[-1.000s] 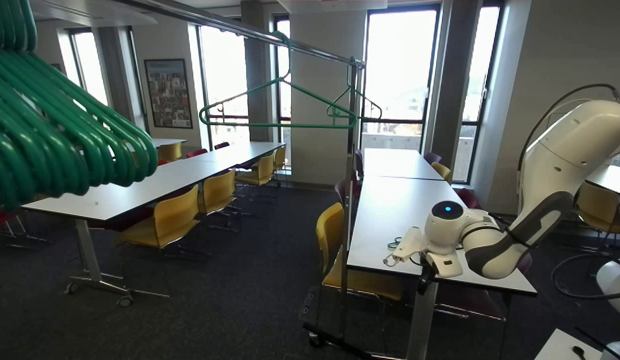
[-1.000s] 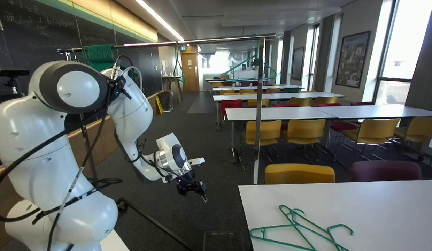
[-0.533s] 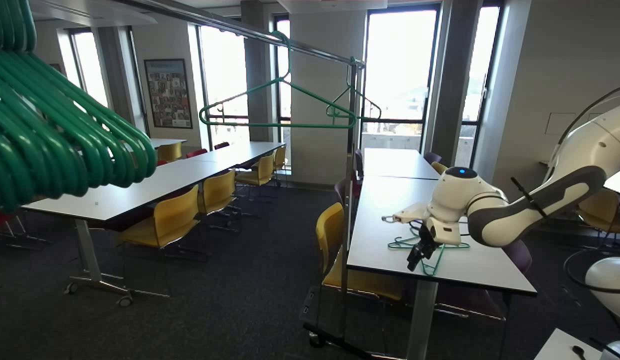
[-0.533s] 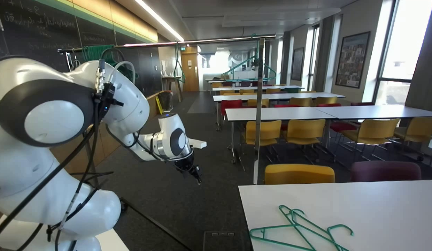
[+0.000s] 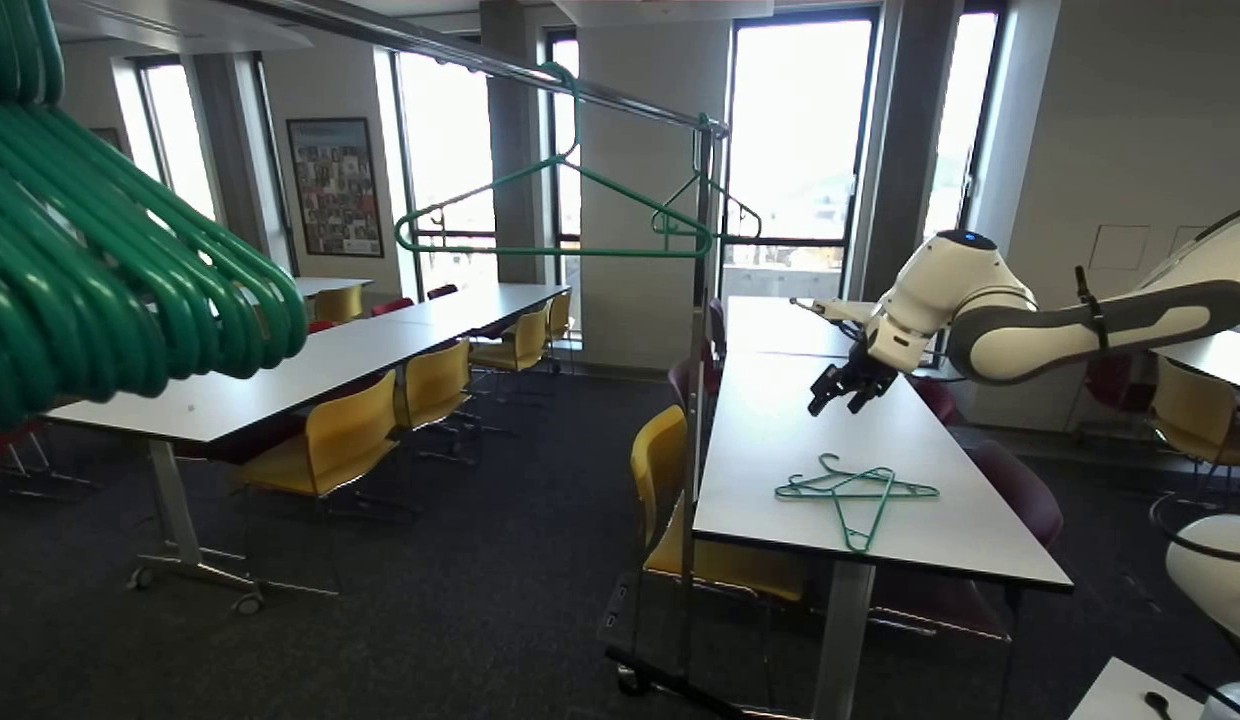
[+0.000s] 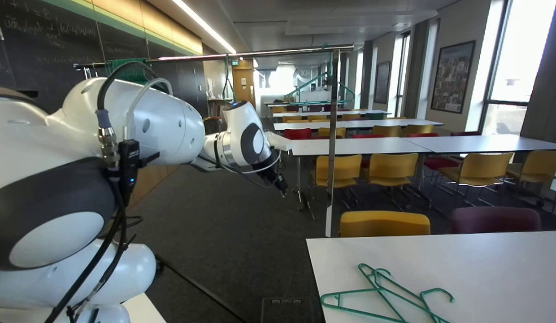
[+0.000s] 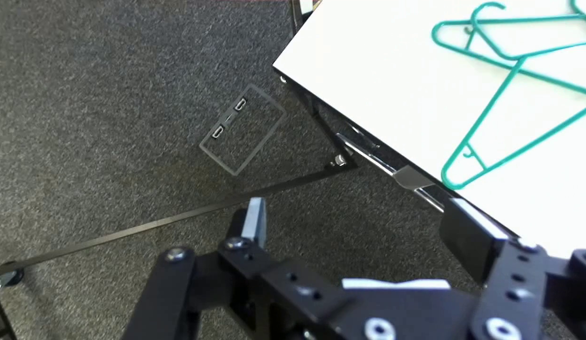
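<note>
My hand [image 5: 836, 404]: in an exterior view, right of center, raised and seen against the white tabletop [image 5: 760, 420].
Crossed green hangers [image 5: 858, 495]: lower right of that frame, two of them flat on the tabletop, apart from me.
Rail [image 5: 640, 101]: across the top, bunched hangers [image 5: 120, 310] at the left.
My arm [image 6: 161, 125]: in an exterior view, fills the left, my hand mid-frame, the crossed green hangers lower right.
My fingers [image 7: 256, 219]: wrist view, spread wide at the bottom, dark carpet [image 7: 132, 127] between them; the crossed green hangers lie upper right.

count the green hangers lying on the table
2: one hanger reaches close to the edge of the table; the other hanger crosses it, farther in.
</note>
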Controlling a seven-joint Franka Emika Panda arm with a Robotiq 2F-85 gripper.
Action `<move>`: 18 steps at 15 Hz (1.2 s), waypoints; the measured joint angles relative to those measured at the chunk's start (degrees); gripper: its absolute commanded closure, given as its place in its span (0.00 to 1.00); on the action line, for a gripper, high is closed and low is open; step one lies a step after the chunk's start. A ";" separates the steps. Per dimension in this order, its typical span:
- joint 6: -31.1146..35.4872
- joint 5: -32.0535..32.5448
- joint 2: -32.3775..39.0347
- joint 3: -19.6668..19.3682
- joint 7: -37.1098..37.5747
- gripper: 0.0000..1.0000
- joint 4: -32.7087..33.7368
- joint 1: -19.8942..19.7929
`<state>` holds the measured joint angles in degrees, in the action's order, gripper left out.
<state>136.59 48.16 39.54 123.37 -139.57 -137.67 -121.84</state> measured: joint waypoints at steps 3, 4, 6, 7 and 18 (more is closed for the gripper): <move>-0.69 0.56 -0.60 1.16 1.26 0.00 0.79 0.03; -0.69 0.59 -0.78 1.19 1.39 0.00 0.79 0.05; -0.69 0.62 -0.81 1.18 1.40 0.00 0.79 0.05; -0.69 0.62 -0.81 1.18 1.40 0.00 0.79 0.05; -0.69 0.63 -0.81 1.18 1.41 0.00 0.79 0.05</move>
<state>135.89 48.78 38.73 124.55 -138.16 -136.88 -121.79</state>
